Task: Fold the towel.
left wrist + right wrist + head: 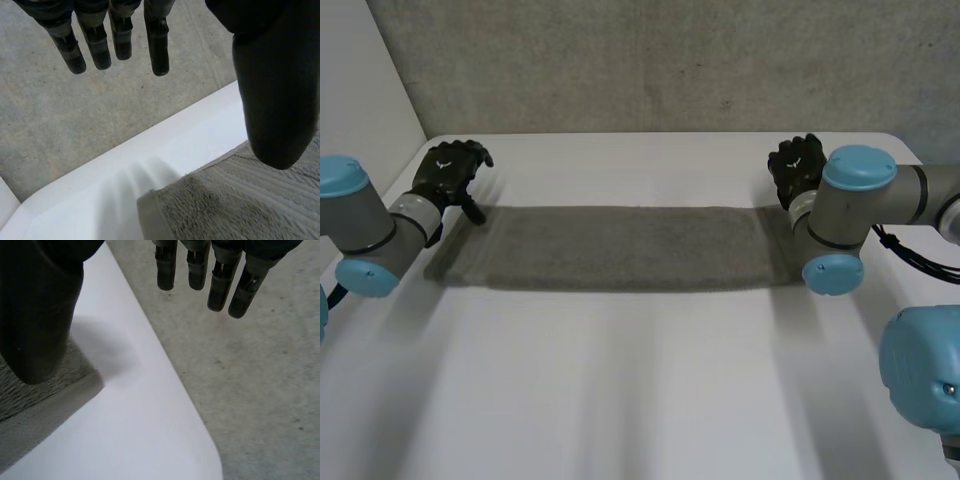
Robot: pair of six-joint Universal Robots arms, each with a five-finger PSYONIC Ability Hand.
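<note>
I seem to be running this rig in a robotics lab or test cell. The plain white worktop [640, 400] stands against bare grey concrete [650, 60], with a blank white panel [360, 80] at its left side. Two machine arms with grey joints and light-blue caps, the left arm [365, 235] and the right arm [855, 205], reach over it from my side.

Bare table [620, 400] before the towel [620, 248]
</note>
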